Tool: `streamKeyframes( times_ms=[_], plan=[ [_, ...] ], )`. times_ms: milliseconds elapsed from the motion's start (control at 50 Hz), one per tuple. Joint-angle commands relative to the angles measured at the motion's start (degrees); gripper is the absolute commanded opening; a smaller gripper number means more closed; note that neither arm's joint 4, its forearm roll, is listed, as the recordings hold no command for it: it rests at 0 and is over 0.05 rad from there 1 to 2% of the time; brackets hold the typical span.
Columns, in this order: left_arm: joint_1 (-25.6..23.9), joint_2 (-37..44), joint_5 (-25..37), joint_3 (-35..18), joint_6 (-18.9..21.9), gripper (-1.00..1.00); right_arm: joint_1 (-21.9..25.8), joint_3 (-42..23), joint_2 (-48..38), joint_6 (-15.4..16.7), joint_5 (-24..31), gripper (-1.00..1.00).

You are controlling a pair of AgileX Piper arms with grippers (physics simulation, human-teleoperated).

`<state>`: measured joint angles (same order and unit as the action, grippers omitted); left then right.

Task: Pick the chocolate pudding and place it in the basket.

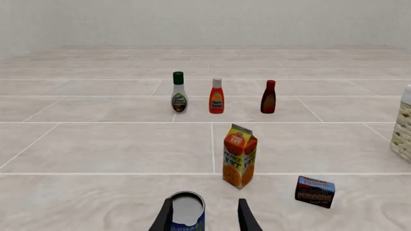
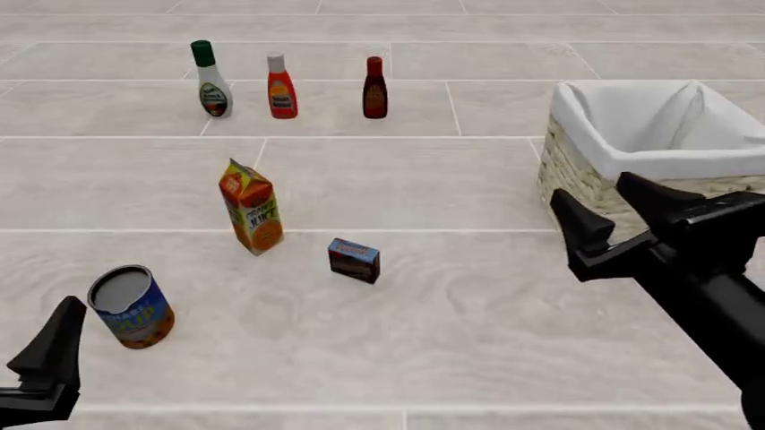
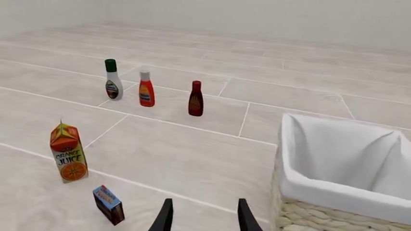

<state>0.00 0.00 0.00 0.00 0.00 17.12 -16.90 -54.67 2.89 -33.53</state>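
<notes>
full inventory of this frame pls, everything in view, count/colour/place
chocolate pudding: 1, dark brown box with blue top, centre, upright
orange juice carton: 1, orange and yellow, left of and beyond the pudding
tin can: 1, blue-orange with grey top, near left
bottles, far row: 3; white with green cap, red-orange with white cap, dark red
basket: 1, pale wicker with white lining, right, nothing visible inside
left gripper: 1, black, near-left corner, nothing held
right gripper: 1, black, jaws open, in front of basket

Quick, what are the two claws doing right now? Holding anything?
Left gripper: open, holding nothing.
Right gripper: open, holding nothing.
</notes>
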Motion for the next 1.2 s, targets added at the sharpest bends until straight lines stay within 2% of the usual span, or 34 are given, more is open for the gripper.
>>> streamKeyframes(
  times_ms=[20,260,680,1200],
  plan=[
    [0.0,0.0,0.0,0.0,0.0,1.00,1.7,-4.1,-4.2,-1.4,0.2,1.00],
    [0.0,0.0,0.0,0.0,0.0,1.00,3.8,-8.4,-8.1,-0.4,0.9,1.00],
    [0.0,0.0,0.0,0.0,0.0,1.00,9.3,-14.6,-16.0,-0.5,0.8,1.00],
    [0.0,0.0,0.0,0.0,0.0,1.00,15.7,-21.8,-23.7,-0.4,3.2,1.00]
  ],
)
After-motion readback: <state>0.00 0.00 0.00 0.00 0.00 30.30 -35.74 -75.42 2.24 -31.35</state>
